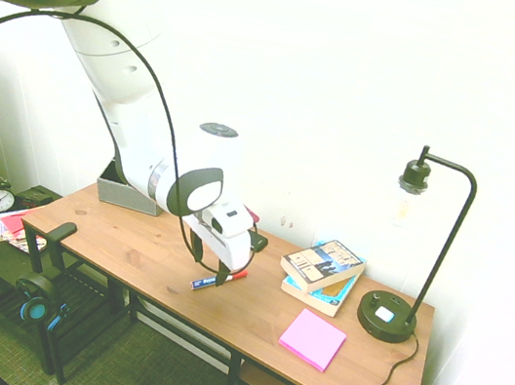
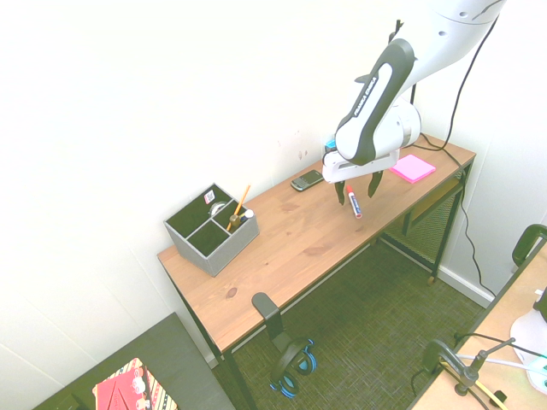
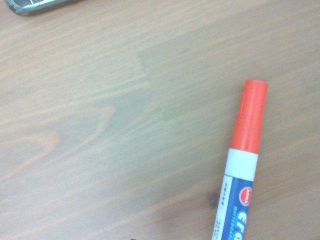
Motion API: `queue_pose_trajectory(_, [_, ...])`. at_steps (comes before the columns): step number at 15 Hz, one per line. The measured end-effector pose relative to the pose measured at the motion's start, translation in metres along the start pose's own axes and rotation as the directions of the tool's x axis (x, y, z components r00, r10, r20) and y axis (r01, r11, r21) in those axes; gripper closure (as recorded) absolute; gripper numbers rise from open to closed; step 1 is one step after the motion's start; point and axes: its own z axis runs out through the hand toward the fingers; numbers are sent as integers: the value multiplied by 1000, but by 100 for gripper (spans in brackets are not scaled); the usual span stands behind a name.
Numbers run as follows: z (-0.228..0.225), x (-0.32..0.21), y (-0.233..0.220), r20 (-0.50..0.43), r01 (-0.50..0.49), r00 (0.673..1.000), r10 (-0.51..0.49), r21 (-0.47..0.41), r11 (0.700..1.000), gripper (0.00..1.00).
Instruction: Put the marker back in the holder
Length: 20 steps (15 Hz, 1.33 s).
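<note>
The marker (image 1: 219,280) lies flat on the wooden desk near its front edge, white-barrelled with a red cap (image 3: 249,117) and blue print. My gripper (image 2: 358,190) hangs just above it, open, with one dark finger on each side of the marker (image 2: 353,202). I cannot tell whether the fingers touch it. The holder (image 2: 211,231), a grey box with inner compartments, stands at the far end of the desk against the wall. In the first exterior view the arm partly hides the holder (image 1: 127,193).
A phone (image 2: 306,180) lies near the wall behind the gripper. A stack of books (image 1: 324,268), a pink pad (image 1: 312,339) and a black lamp (image 1: 393,317) fill the other end of the desk. Pens stand in the holder (image 2: 238,207).
</note>
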Motion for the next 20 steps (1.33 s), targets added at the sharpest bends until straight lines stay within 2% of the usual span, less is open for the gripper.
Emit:
queue_pose_trajectory(7, [22, 8, 4, 32, 4, 999, -4, 13, 1000, 100])
queue_pose_trajectory(20, [26, 16, 10, 54, -12, 998, 10, 31, 999, 100])
